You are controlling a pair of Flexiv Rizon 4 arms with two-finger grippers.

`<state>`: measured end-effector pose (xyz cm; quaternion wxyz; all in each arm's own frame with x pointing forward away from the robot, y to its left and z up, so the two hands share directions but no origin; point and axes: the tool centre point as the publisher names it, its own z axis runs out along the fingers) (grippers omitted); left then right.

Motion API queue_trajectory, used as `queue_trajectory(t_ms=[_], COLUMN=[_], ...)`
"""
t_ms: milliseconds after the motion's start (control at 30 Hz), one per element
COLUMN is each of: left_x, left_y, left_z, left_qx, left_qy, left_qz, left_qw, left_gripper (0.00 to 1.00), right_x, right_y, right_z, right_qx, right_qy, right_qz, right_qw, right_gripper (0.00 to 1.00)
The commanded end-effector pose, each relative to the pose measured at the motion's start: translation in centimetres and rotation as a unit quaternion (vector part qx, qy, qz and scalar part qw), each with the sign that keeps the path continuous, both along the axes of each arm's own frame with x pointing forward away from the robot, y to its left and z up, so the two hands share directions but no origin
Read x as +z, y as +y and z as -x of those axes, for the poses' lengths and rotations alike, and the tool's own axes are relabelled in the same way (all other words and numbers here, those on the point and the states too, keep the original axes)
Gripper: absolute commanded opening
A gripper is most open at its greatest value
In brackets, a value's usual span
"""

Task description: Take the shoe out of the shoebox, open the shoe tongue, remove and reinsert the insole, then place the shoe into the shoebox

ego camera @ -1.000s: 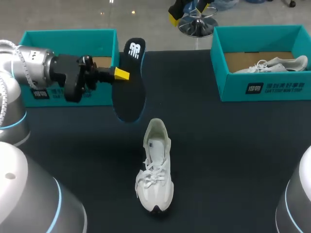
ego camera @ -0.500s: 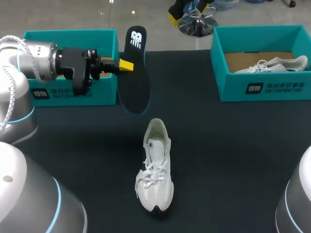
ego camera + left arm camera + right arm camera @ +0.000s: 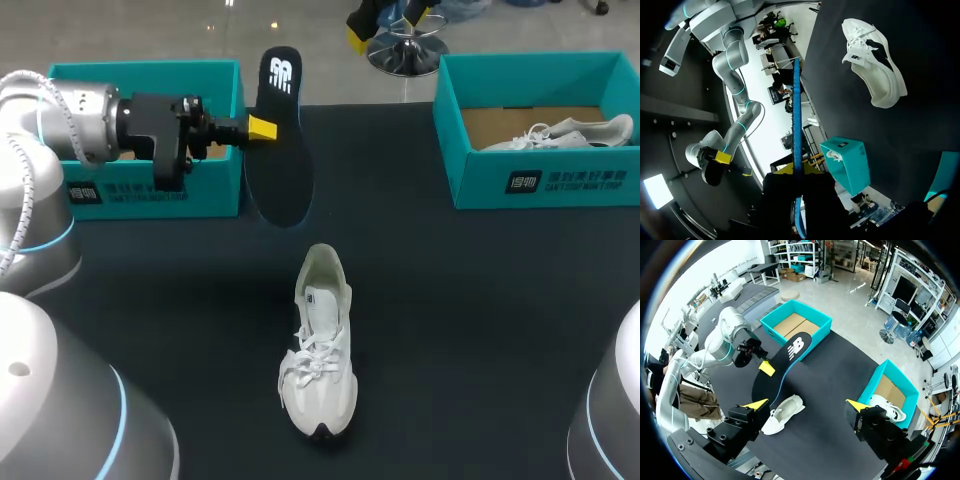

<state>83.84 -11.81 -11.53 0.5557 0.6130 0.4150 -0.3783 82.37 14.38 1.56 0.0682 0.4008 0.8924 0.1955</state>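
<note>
Two teal shoeboxes stand at the far side of the tabletop [image 3: 480, 330]: the left shoebox [image 3: 215, 195] at ten o'clock from its middle and the right shoebox [image 3: 480, 185] at two o'clock. Two white shoes show. One shoe [image 3: 318, 345] lies loose near the middle, toe toward six o'clock and heel toward twelve, and the second shoe [image 3: 565, 132] lies inside the right shoebox. One dark insole [image 3: 280, 140] hangs in the air at about eleven o'clock from the loose shoe, logo end up, just beside the left shoebox. It is pinched at its edge by the left end effector [image 3: 262, 128] and shows edge-on between the fingers in the left wrist view. High above the tabletop, the right end effector [image 3: 806, 405] has its two fingers spread wide, holding nothing.
</note>
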Motion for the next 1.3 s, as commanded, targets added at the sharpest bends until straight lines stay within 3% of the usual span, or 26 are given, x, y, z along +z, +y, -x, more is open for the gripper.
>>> queue_trajectory(t_ms=[33,633,700,900,1100,1233,1300], left_x=[-0.1,-0.1,-0.1,-0.1,-0.1,-0.1,-0.1], left_y=[0.0,0.0,0.0,0.0,0.0,0.0,0.0], left_z=[0.1,0.1,0.1,0.1,0.1,0.1,0.1], left_qx=[0.001,0.001,0.001,0.001,0.001,0.001,0.001], left_qy=[-0.001,-0.001,-0.001,-0.001,-0.001,-0.001,-0.001], left_qz=[0.001,0.001,0.001,0.001,0.001,0.001,0.001], left_qw=[1.000,1.000,1.000,1.000,1.000,1.000,1.000], left_gripper=[0.00,0.00,0.00,0.00,0.00,0.00,0.00], right_x=[0.0,0.0,-0.2,-2.7,-4.1,-4.6,-4.9], right_y=[0.0,0.0,0.1,0.9,1.2,0.9,0.6], right_z=[-0.1,-0.1,-0.3,-0.6,0.4,1.3,1.9], right_qx=[-0.001,-0.001,-0.006,-0.055,-0.098,-0.114,-0.121], right_qy=[0.001,0.001,-0.005,0.119,0.192,0.223,0.236], right_qz=[0.000,0.000,-0.098,-0.194,-0.281,-0.334,-0.340], right_qw=[1.000,1.000,0.995,0.972,0.935,0.909,0.902], right_gripper=[1.00,1.00,1.00,1.00,1.00,1.00,1.00])
